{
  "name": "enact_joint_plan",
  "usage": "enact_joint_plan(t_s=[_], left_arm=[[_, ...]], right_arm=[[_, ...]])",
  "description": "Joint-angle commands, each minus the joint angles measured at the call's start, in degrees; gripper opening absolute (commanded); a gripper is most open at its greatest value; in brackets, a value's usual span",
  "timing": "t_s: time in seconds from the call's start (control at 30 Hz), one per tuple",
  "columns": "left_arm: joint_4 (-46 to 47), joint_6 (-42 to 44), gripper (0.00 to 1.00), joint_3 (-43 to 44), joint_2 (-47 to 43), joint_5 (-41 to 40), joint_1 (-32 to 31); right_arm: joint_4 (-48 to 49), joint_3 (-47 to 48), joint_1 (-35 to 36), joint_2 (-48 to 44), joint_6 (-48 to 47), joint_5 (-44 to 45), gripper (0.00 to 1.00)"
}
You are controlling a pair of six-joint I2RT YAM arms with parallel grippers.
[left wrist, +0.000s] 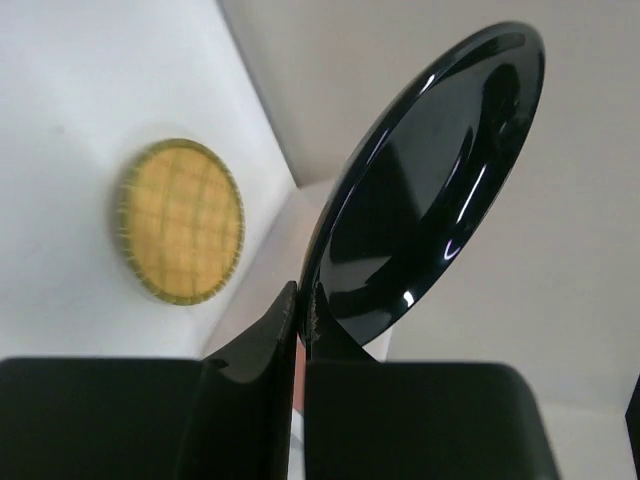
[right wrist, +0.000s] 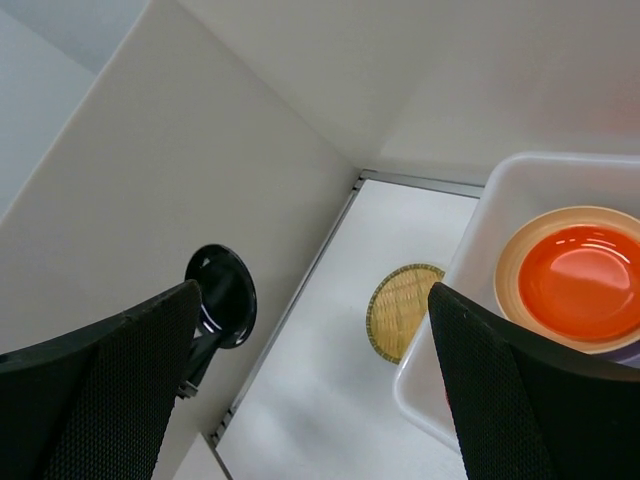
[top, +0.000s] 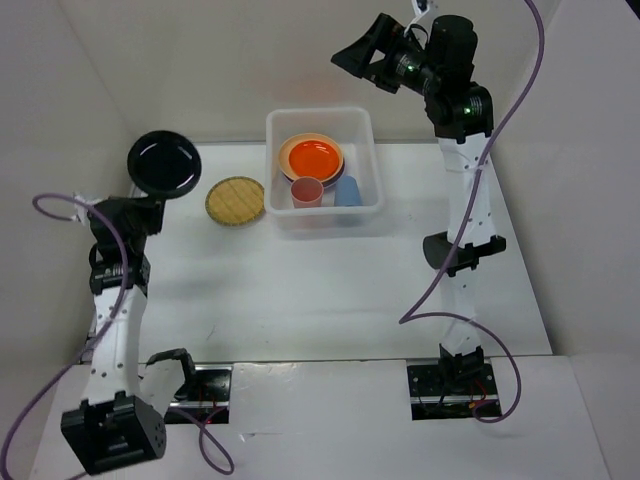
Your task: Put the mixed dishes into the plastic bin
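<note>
Black plate [top: 163, 162], clamped at its rim by the left fingers [left wrist: 255, 350], hung tilted left of the plastic bin [top: 320, 112], the woven plate [top: 236, 200] on the desk [top: 300, 290] between; right fingers [right wrist: 530, 400] gaped empty.

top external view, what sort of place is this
Probably a robot test cell, not a kitchen: blank white walls box in a white table, the left arm and right arm are bolted to its edge, and a plastic bin holds dishes.
</note>
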Motion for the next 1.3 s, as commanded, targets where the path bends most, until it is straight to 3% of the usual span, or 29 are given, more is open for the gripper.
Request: enact_joint_plan(t_s=[0.0,0.2,0.4,0.5,0.67,1.03,1.13,1.17,1.2,1.27], left_arm=[[6.3,8.1,0.0,8.6,7.9,9.0,-3.0],[10.3,13.8,0.0,27.3,30.0,15.4,-13.2],[2.1,21.4,0.0,50.3,58.0,19.2,-21.2],[-0.4,23.2,0.0,59.5,66.6,17.0,-23.9],[-6.0,25.9,0.0,71.8,78.1,13.7,-27.3],[-18.6,32.9,0.0,92.0,94.1,7.9,-30.3],[-24.9,35.0,0.27,102.4,99.3,7.4,-30.3],[-27.3,35.8,0.27,106.6,102.9,7.4,-30.3],[-32.8,36.3,0.3,117.0,105.1,6.8,-30.9],[-38.8,36.3,0.4,131.4,113.2,6.8,-30.9]], right_arm=[[-2.8,0.8,-0.4,-5.3,-0.9,3.1,0.99],[-4.8,0.8,-0.4,-8.7,-1.5,6.9,0.99],[-7.6,0.8,-1.5,-12.9,-2.6,8.8,0.99],[-9.5,0.8,-2.9,-14.3,-2.6,10.2,0.99],[-11.9,0.8,-3.0,-15.5,-3.1,12.8,0.99],[-12.4,0.8,-3.0,-15.5,-3.1,12.3,0.99],[-12.4,0.8,-3.0,-15.5,-3.1,12.8,0.99],[-12.9,0.8,-3.0,-16.0,-3.1,13.4,0.99],[-12.9,0.8,-3.0,-16.1,-3.1,13.4,0.99],[-12.9,0.8,-3.0,-16.1,-3.1,13.4,0.99]])
